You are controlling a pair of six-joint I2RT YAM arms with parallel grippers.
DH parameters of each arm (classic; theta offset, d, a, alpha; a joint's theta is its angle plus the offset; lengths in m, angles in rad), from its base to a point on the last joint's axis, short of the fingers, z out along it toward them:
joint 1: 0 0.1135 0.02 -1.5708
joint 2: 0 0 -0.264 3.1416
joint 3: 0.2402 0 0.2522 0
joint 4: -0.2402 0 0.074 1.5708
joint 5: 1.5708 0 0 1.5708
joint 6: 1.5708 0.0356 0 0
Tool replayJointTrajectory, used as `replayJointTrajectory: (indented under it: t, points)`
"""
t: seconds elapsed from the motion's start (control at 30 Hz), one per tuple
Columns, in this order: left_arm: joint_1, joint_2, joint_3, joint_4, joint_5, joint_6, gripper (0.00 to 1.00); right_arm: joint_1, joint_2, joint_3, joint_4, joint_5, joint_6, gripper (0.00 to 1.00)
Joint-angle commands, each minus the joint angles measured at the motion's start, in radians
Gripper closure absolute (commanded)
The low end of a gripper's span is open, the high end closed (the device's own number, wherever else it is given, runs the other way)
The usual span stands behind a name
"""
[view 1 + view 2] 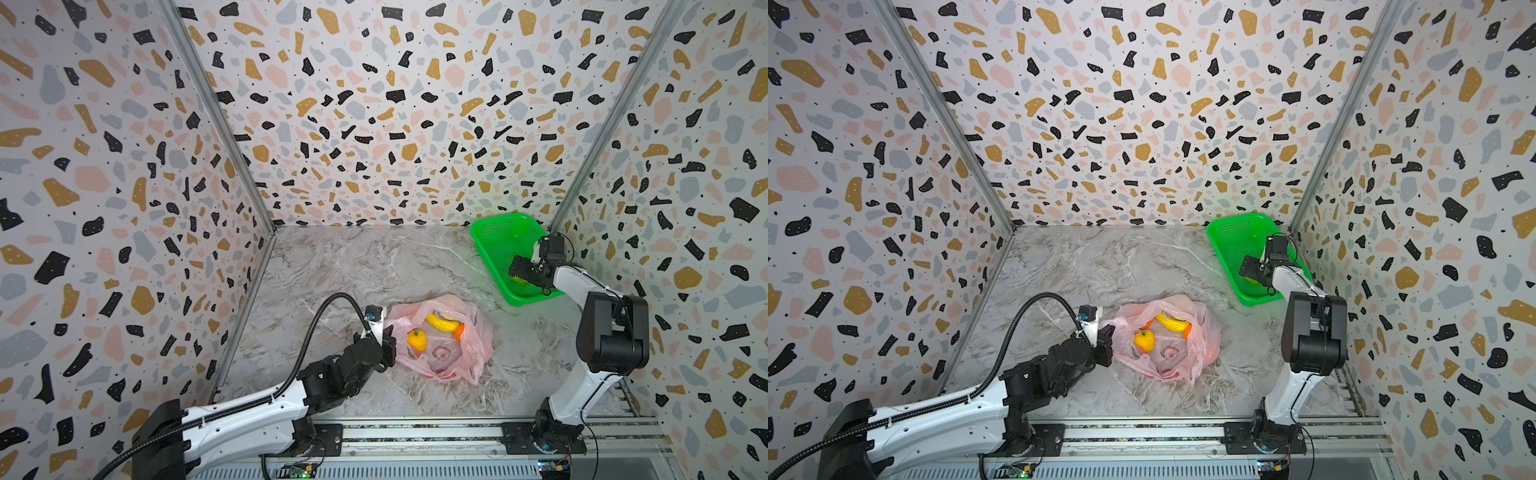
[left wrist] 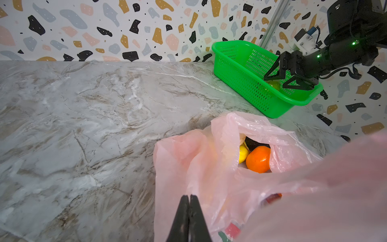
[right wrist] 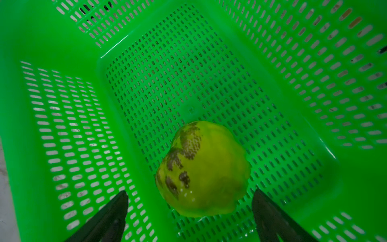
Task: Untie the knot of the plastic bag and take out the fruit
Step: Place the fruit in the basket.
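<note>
**One fruit in the basket, the bag held open for the rest**

While the left gripper (image 2: 189,218) keeps its jaws pressed together at the left edge of the pink bag (image 1: 469,353), apparently pinching a fold of the film, though the plastic between the tips is hard to make out, the mouth of the bag gapes upward. That pinch looks meant to hold the limp bag in place and open. No knot shows, so the untying seems done. Inside lie a banana (image 1: 441,323), an orange (image 2: 258,159) and a yellow-orange fruit (image 1: 417,340); other pieces are blurred behind the film.

Farther back, the right gripper (image 3: 189,211) hangs inside the green basket (image 1: 490,232) with its jaws spread wide on either side of a green fruit (image 3: 203,169) that rests on the perforated floor, touched by neither finger. It reads as just set down.

The table (image 1: 353,270) is grey-brown marble-patterned, and walls with terrazzo-style flecks close in three sides.
</note>
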Motion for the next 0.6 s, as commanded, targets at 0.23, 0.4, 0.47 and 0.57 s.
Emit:
replayJointTrajectory:
  t: [0.23,0.4,0.47,0.57]
  points:
    - [-0.005,-0.065,-0.007,0.033,-0.019,0.027,1.00,0.126,-0.258,-0.010,-0.120,-0.055,-0.025,0.04]
    - [-0.005,-0.051,0.002,-0.007,-0.011,0.017,1.00,0.234,-0.388,-0.059,-0.200,-0.091,-0.033,0.04]
    - [-0.005,-0.048,0.008,-0.032,-0.007,0.000,1.00,0.274,-0.439,-0.079,-0.227,-0.121,-0.030,0.05]
    - [-0.005,-0.047,0.018,-0.068,0.004,-0.022,1.00,0.352,-0.493,-0.086,-0.287,-0.158,-0.029,0.05]
